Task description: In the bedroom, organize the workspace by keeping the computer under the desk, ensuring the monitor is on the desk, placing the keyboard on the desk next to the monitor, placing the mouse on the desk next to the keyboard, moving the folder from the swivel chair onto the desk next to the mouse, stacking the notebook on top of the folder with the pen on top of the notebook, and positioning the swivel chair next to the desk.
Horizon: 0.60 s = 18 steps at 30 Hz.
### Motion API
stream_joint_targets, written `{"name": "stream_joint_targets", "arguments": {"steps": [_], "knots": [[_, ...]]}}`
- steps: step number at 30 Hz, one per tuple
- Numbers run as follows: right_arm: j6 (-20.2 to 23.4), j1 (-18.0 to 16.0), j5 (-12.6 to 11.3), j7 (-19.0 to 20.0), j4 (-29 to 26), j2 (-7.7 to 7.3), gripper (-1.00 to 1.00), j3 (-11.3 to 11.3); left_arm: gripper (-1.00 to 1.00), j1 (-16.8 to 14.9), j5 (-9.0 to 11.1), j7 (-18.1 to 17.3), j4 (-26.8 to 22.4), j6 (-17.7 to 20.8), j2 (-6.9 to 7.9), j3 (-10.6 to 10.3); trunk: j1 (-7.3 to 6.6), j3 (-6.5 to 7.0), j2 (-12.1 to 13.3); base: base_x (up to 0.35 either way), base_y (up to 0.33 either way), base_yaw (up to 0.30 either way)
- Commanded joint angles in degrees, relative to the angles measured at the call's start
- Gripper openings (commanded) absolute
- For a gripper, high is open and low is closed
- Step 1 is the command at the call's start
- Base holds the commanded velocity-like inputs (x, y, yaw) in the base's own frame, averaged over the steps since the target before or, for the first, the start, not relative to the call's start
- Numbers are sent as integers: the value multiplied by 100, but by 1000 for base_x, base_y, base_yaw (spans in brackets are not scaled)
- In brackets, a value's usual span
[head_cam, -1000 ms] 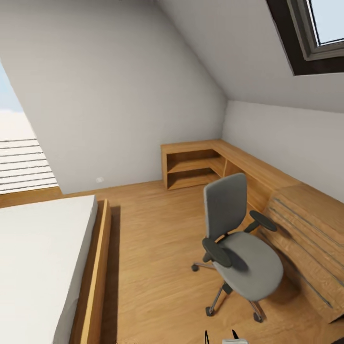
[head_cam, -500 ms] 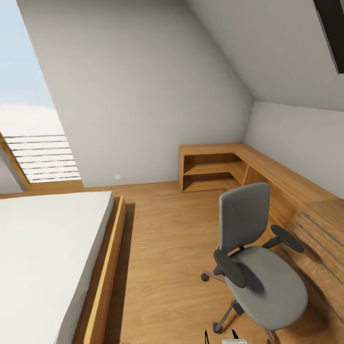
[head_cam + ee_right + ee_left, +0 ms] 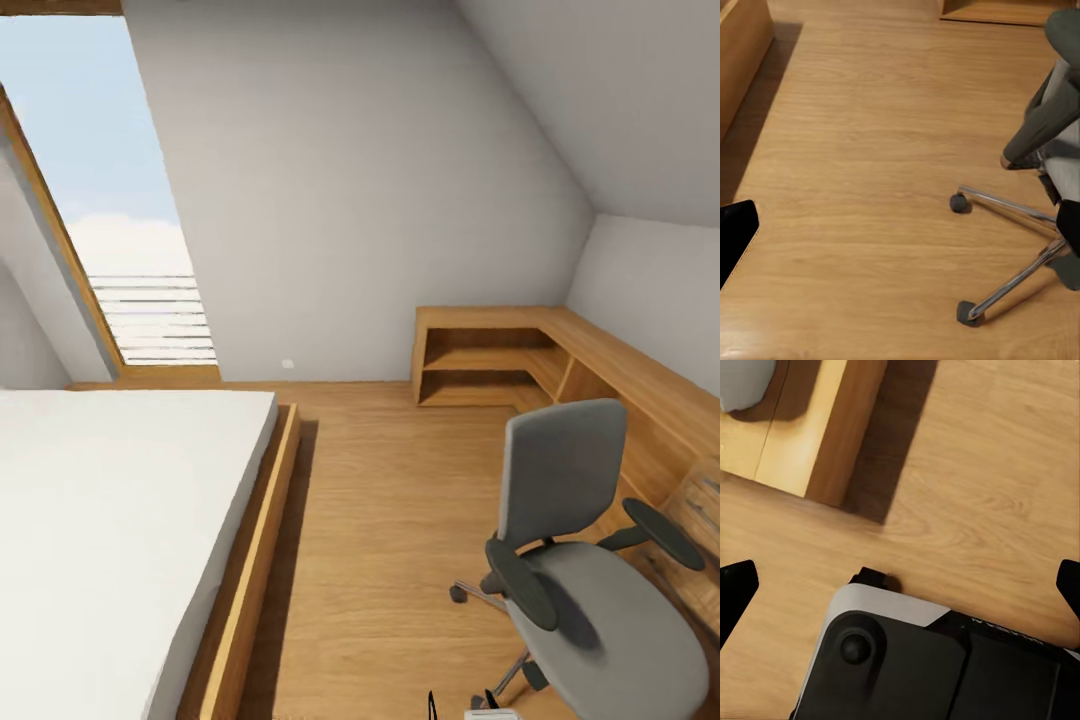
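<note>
grey swivel chair (image 3: 590, 590) on oak floor (image 3: 390, 520), seat bare, between white bed (image 3: 110, 540) and low oak cabinets (image 3: 560, 370); left gripper (image 3: 900, 585) and right gripper (image 3: 904, 225) both spread wide, holding nothing

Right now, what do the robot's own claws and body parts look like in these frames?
The left claw and right claw have flat, matte black fingertips at the frame edges. Below the left one sits a black housing with a rounded knob and white trim. No cables or markings are legible.
</note>
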Motion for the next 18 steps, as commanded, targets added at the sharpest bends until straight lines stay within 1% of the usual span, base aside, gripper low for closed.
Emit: {"name": "stream_joint_targets", "arguments": {"steps": [1,13,18], "knots": [[-8,-3,-14,-43,0,1,100,50,100,-7,46,34,1,-25,2,-49,3,-12,-12,1,-2,288],[-10,-3,-12,-36,0,-1,100,53,100,-7,46,34,1,-25,2,-49,3,-12,-12,0,0,284],[-11,-3,-13,-40,0,-21,100,43,100,-7,42,34,1,-29,2,-44,3,-12,-12,0,0,141]]}}
